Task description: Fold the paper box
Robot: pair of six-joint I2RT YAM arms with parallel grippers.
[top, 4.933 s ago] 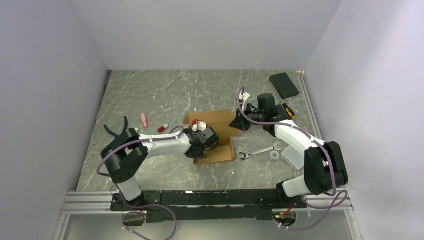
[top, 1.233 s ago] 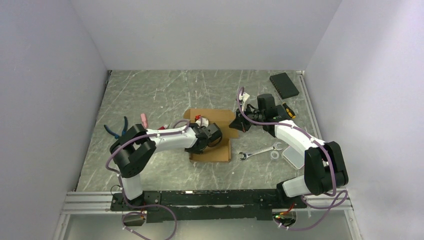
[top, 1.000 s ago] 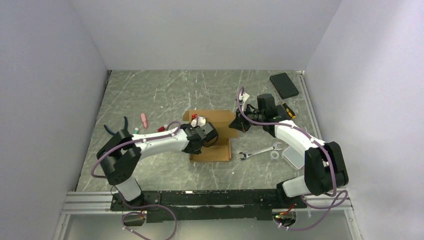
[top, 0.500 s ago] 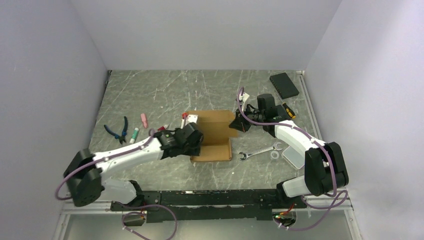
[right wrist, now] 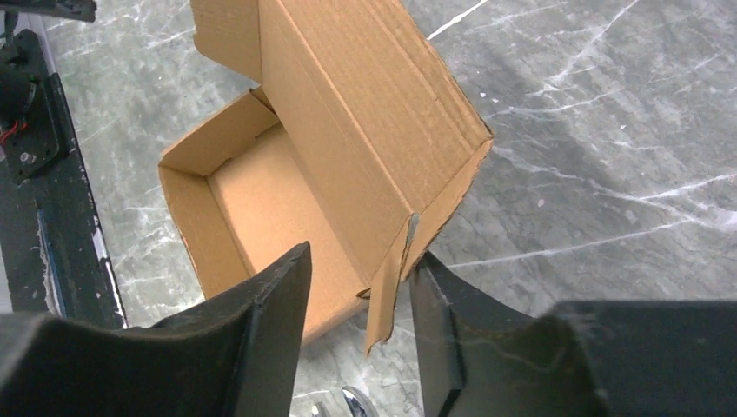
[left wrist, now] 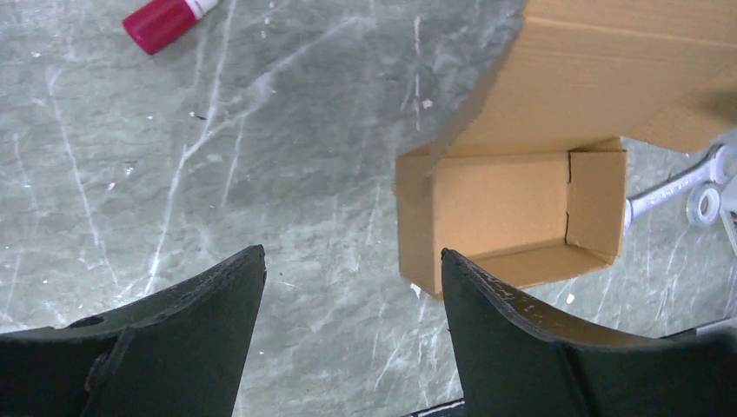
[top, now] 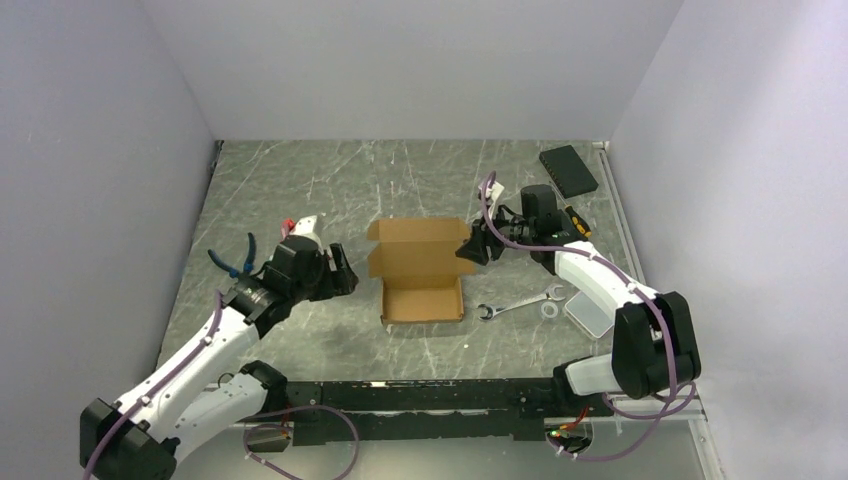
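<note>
Box [top: 420, 278] sits mid-worktop [top: 330, 190], walls up, lid [top: 418, 248] standing open. Left hand [left wrist: 352, 254] hangs wide open off to its left, clear of it. Right hand [right wrist: 358, 256] straddles the lid's side flap [right wrist: 387, 291], jaws apart, not pinching. Guessing it's there to steady the lid.

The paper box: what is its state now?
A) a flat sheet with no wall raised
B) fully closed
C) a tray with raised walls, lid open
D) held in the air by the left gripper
C: the paper box has its tray walls up, and its lid stands open, not folded over the tray.
</note>
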